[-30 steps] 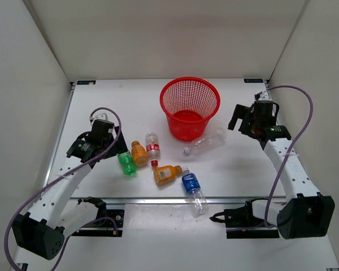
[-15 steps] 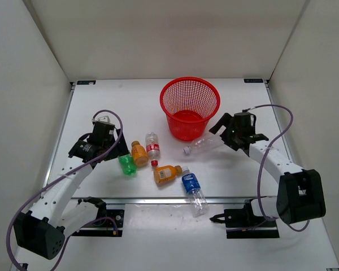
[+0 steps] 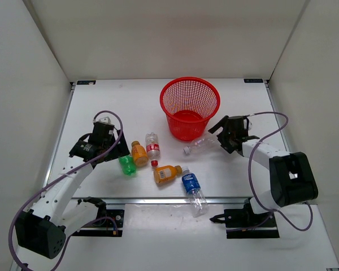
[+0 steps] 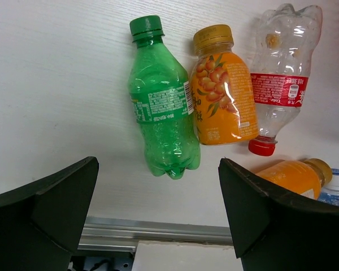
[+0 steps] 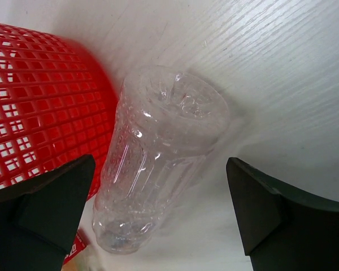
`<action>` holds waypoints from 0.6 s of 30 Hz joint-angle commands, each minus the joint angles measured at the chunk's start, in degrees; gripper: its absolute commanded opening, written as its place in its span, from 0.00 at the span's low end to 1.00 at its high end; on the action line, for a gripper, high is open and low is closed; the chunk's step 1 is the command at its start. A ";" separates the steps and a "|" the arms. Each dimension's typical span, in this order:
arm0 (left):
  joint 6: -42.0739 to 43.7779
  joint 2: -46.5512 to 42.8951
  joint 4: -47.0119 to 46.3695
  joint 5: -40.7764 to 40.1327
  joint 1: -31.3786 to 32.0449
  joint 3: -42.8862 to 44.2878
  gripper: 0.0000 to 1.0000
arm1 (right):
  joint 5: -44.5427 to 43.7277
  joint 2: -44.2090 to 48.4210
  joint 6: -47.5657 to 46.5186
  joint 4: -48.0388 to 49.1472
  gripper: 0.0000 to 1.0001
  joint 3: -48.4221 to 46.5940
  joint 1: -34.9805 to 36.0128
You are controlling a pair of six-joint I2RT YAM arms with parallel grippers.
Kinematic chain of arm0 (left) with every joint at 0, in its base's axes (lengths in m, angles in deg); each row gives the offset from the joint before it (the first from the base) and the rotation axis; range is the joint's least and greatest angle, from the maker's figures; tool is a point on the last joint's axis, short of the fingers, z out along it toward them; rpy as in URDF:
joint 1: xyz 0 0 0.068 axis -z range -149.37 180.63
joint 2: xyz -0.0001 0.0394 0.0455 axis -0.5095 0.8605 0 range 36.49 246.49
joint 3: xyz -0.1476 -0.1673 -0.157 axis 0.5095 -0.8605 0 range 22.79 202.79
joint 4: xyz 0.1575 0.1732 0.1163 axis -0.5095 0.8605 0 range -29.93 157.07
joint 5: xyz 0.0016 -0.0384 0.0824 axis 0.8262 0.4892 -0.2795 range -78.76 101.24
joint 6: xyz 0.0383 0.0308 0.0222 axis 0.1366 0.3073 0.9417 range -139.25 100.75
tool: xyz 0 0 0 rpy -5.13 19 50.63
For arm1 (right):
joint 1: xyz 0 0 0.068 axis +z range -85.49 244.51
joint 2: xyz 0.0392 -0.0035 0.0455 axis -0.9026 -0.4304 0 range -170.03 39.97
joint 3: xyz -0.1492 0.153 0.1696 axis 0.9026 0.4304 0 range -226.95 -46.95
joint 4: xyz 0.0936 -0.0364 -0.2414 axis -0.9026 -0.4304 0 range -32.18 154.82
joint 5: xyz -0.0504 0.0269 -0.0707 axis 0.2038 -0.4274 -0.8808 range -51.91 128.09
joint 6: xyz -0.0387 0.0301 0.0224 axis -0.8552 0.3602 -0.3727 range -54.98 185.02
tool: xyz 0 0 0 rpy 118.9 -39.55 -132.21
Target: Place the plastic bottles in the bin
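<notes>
Right wrist: right gripper (image 5: pixel 161 164) spread wide astride clear bottle (image 5: pixel 164 124), apparently not touching; left gripper (image 4: pixel 158 164) likewise spread, empty; white table (image 3: pixel 101 101), pale walls (image 3: pixel 158 34).

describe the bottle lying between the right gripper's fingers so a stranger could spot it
Find the round red mesh bin. Beside its base, on the right, lies a clear bottle, between the open fingers of the right gripper. Unlike the red-label bottle and the blue-label bottle, it has no label.
</notes>
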 commanded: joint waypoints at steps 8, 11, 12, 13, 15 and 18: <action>0.18 -0.32 -1.77 0.81 -1.01 0.34 0.99 | -3.19 -6.36 3.58 6.66 0.78 -2.38 2.49; -0.18 -0.59 -2.20 0.82 -1.44 -0.01 0.99 | -4.85 -5.31 3.42 7.62 0.66 -1.41 2.23; -0.09 -0.94 -2.12 1.08 -1.19 -0.36 0.99 | -5.99 -5.22 3.32 7.98 0.62 -1.32 2.14; -0.09 -0.77 -2.21 0.99 -1.27 -0.19 0.98 | -6.61 -4.96 3.15 8.59 0.55 -0.89 2.14; -0.18 -0.85 -1.95 0.73 -1.27 0.16 0.99 | -6.35 -4.17 2.27 9.21 0.41 -0.36 1.62; 0.17 -1.29 -0.98 0.47 -1.27 0.16 0.99 | -6.53 -1.63 -0.01 9.91 0.28 0.52 0.30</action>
